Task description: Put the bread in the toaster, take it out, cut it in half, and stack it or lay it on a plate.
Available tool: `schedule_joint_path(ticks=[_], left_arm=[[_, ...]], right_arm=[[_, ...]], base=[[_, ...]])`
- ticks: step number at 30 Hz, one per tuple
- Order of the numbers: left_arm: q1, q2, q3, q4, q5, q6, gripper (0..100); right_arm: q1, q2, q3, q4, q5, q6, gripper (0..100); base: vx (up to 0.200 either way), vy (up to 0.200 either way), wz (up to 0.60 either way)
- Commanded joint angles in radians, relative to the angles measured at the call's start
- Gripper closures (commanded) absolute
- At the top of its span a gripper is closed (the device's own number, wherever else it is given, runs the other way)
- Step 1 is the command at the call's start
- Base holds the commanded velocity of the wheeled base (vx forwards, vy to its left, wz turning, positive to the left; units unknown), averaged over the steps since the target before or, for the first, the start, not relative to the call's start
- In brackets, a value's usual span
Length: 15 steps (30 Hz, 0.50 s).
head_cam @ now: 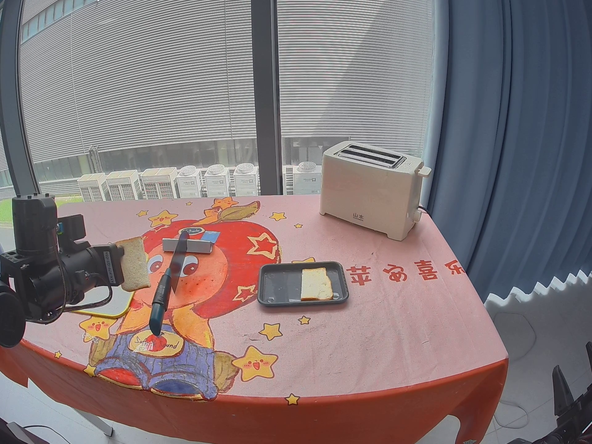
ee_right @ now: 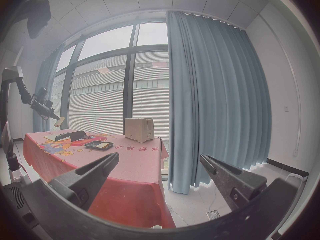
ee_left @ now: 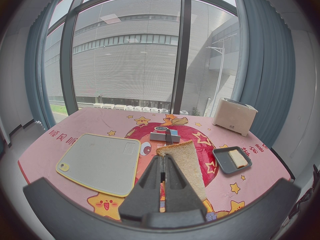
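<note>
- Bread comes first: one half slice [head_cam: 134, 263] sits pinched edge-on in your left gripper [ee_left: 163, 158], held in the air above the left side of the table [head_cam: 394, 328], by the cutting board [ee_left: 98, 162].
- Your left jaws are clamped tight on one edge, and most of the slice sticks out beyond them.
- Your right gripper [ee_right: 158, 159] hangs spread wide and empty, off the table's right end and well apart from everything.
- The other half [head_cam: 316, 283] already lies flat on the dark plate [head_cam: 266, 288], toward its right side.
- The toaster [head_cam: 370, 189] stands behind the plate, with nothing rising from its slots.
- The knife [head_cam: 165, 285] rests its blade on a holder [head_cam: 188, 245], between your left gripper and the plate.
- Expect the bread to be light, soft and crumbly. Squeeze harder and it probably dents or tears. Swing it fast and it may flop or slip.
- The crust edge is likely the firmest place to hold.
- Let go low over the plate, beside or on top of the half there.
</note>
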Motion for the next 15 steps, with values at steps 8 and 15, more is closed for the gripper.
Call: schedule_joint_path(ticks=[8,15], left_arm=[[-0.004,-0.095,0.026,-0.001,-0.005,-0.004,100],[-0.009,-0.11,0.026,-0.001,-0.004,-0.001,100]], right_arm=[[0.0,-0.01,0.014,0.0,0.001,0.0,0],[0.0,-0.01,0.014,0.0,0.001,0.0,0]], base=[[0.0,0.0,0.0],[0.0,0.0,0.0]])
